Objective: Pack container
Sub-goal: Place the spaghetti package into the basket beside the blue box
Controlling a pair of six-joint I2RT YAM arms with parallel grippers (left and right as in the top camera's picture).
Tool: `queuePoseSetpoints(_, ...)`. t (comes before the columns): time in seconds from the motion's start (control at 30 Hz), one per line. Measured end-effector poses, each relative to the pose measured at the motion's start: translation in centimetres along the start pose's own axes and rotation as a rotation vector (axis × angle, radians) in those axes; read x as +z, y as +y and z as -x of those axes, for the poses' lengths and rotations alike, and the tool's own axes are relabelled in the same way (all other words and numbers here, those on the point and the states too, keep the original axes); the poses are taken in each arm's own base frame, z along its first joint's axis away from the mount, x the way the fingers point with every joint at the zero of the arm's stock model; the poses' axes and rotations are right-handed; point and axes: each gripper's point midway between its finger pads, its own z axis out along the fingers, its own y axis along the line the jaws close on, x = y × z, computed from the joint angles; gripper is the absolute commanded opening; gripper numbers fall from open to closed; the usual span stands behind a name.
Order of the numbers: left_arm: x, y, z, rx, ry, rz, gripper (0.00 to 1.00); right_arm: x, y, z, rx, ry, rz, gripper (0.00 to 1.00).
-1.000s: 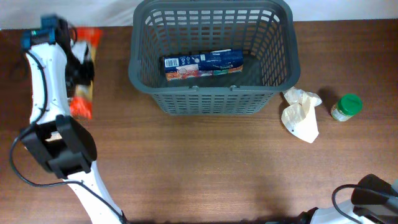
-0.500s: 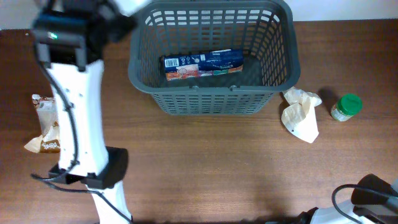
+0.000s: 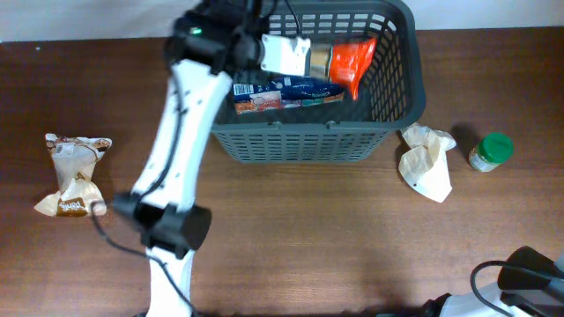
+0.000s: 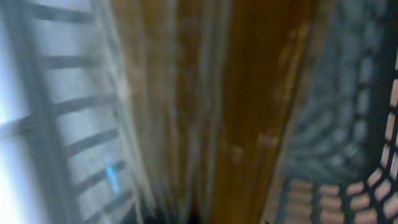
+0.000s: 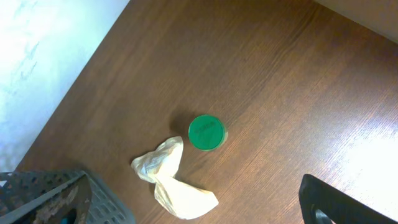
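The container (image 3: 300, 141) is a large dark grey lattice basket at the back middle of the table. A blue and red packet (image 3: 289, 92) lies flat inside it. My left gripper (image 3: 257, 46) reaches over the basket's left rim and is shut on an orange and white snack bag (image 3: 330, 60), held above the basket's inside. The left wrist view is blurred and shows the orange bag (image 4: 249, 112) close up with basket lattice (image 4: 367, 186) behind. Of my right gripper only a dark part (image 5: 339, 199) shows, low at the table's front right; its fingers are hidden.
A brown and white snack bag (image 3: 70, 172) lies at the table's left. A crumpled white bag (image 3: 427, 163) and a small jar with a green lid (image 3: 492, 150) lie right of the basket; both show in the right wrist view, bag (image 5: 171, 177), jar (image 5: 206, 132).
My left arm has swung from the table's far left to over the basket, carrying the orange bag. The brown and white bag on the left is now uncovered. The right arm has not moved.
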Motion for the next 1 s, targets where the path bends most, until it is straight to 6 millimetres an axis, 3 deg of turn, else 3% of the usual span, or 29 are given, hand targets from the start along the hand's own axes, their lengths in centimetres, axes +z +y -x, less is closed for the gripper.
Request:
queuePoseSetpoints(0.1,6.0,-3.4,-0.7,-0.044,0.034,-0.153,0.02,0.0,0.0,0.0,0.000,0.000,0.000,0.99)
queuePoseSetpoints(0.23,10.9,-7.6,-1.2,-0.110,0.083,-0.310,0.02,0.0,0.0,0.0,0.000,0.000,0.000,0.99)
queuePoseSetpoints(0.27,11.2,-7.9,-1.3,-0.119,0.088,-0.320,0.04,0.0,0.0,0.0,0.001,0.000,-0.001,0.99)
queuePoseSetpoints(0.3,11.6,-8.1,-1.2,-0.134,0.092,-0.326,0.12,0.0,0.0,0.0,0.000,0.000,0.000,0.99)
queuePoseSetpoints(0.43,11.8,-8.3,-0.7,-0.200,0.090,-0.327,0.74,0.0,0.0,0.0,0.000,0.000,-0.001,0.99)
queuePoseSetpoints(0.47,11.8,-8.1,-0.7,-0.221,0.089,-0.322,0.82,0.0,0.0,0.0,0.000,0.000,-0.001,0.99)
queuePoseSetpoints(0.57,11.4,-7.5,-0.5,-0.326,0.097,-0.302,0.87,0.0,0.0,0.0,0.000,0.000,0.000,0.99)
queuePoseSetpoints(0.63,10.8,-6.8,-0.5,-0.399,0.102,-0.277,0.99,0.0,0.0,0.0,0.001,0.000,-0.001,0.99)
queuePoseSetpoints(0.77,6.8,-3.8,-1.2,-0.623,0.095,-0.194,0.99,0.0,0.0,0.0,0.001,0.000,-0.001,0.99)
queuePoseSetpoints(0.8,3.1,-1.5,-2.5,-0.735,0.064,-0.113,0.99,0.0,0.0,0.0,0.000,0.000,-0.001,0.99)
queuePoseSetpoints(0.83,0.5,-0.4,-3.5,-0.799,0.046,-0.069,0.99,0.0,0.0,0.0,0.000,0.000,0.000,0.99)
queuePoseSetpoints(0.9,-3.6,1.2,-5.4,-0.902,0.016,0.012,0.99,0.0,0.0,0.0,0.001,0.000,-0.001,0.99)
queuePoseSetpoints(0.97,-10.3,2.8,-9.5,-1.069,-0.019,0.161,1.00,0.0,0.0,0.0,0.000,0.000,0.000,0.99)
queuePoseSetpoints(1.0,-12.3,2.8,-11.1,-1.131,-0.019,0.197,1.00,0.0,0.0,0.0,0.001,0.000,-0.001,0.99)
